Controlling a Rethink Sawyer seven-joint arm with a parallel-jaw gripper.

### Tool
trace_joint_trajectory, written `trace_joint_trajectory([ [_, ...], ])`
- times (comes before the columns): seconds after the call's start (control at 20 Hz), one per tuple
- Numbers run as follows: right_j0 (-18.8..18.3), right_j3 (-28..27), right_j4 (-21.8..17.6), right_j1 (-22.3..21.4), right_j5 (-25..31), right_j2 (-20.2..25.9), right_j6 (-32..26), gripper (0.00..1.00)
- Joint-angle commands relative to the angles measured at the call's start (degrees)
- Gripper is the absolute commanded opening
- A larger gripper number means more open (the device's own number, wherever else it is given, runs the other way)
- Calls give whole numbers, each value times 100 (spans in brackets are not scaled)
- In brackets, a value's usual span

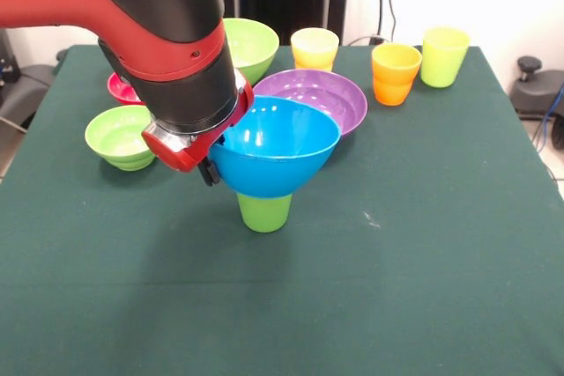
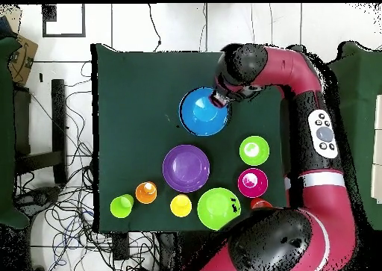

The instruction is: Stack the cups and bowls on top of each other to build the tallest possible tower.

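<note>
A large blue bowl [image 1: 278, 143] sits level on a green cup [image 1: 264, 211] in the middle of the table, forming a two-piece tower. In the overhead view the blue bowl [image 2: 203, 111] hides the cup. My gripper [image 1: 211, 169] is at the bowl's left rim in the front view, against its outer wall, and mostly hidden under the red and black wrist. In the overhead view the gripper [image 2: 218, 98] is at the rim of the bowl.
Behind the tower lies the purple bowl [image 1: 322, 94], touching or nearly touching it. A large lime bowl [image 1: 251, 41], a pale yellow cup [image 1: 315, 47], an orange cup [image 1: 395, 74] and a yellow-green cup [image 1: 443, 55] stand along the far edge. A small lime bowl [image 1: 119, 136] and a red bowl [image 1: 119, 90] are at the left.
</note>
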Motion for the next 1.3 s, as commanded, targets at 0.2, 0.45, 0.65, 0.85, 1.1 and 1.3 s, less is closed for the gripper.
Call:
trace_joint_trajectory([
  [0.2, 277, -191, -499, 149, 864, -18, -1634, 0],
  [0.45, 329, -324, -636, 109, 1099, -27, -1713, 0],
  [0.65, 277, -241, -663, 89, 1002, 8, -1671, 0],
  [0.85, 184, -128, -649, 19, 777, 38, -1654, 0],
  [1.1, 111, -21, -641, -64, 650, 55, -1653, 0],
  [1.3, 89, 25, -622, -73, 573, 87, -1632, 0],
])
